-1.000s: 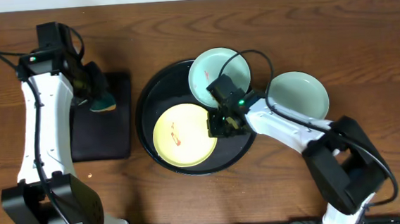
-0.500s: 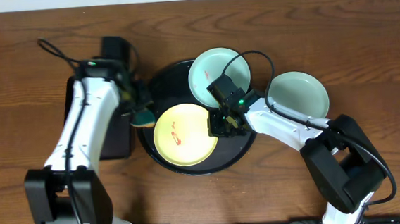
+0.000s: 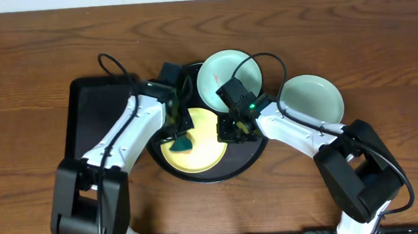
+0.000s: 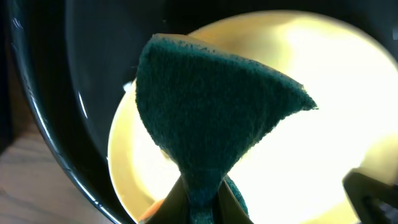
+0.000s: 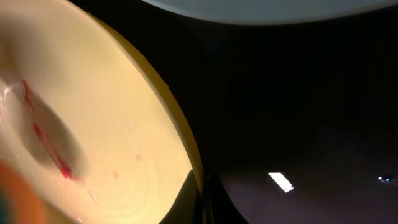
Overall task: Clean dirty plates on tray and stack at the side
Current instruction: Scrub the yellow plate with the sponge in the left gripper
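1. left end effector point(image 3: 181, 137): its fingers are closed on the narrow end of a dark green sponge point(image 3: 180, 142). the sponge fans out from the grip. it hangs over the left part of the yellow plate point(image 3: 204, 153). the pictures do not show whether the sponge touches the plate.
2. right end effector point(image 3: 232, 130): it sits at the right edge of the yellow plate. in the right wrist view its fingers are drawn together on the plate's rim.
3. yellow plate: it lies in the lower half of the round tray point(image 3: 213, 174). a red smear point(image 5: 46, 143) marks its inner surface.
4. first mint plate point(image 3: 220, 68): it lies at the upper right of the round tray, just beside the yellow plate.
5. second mint plate point(image 3: 309, 99): it rests on the counter point(image 3: 380, 38), just right of the round tray.
6. rectangular tray point(image 3: 94, 110): it lies on the counter, left of the round tray.
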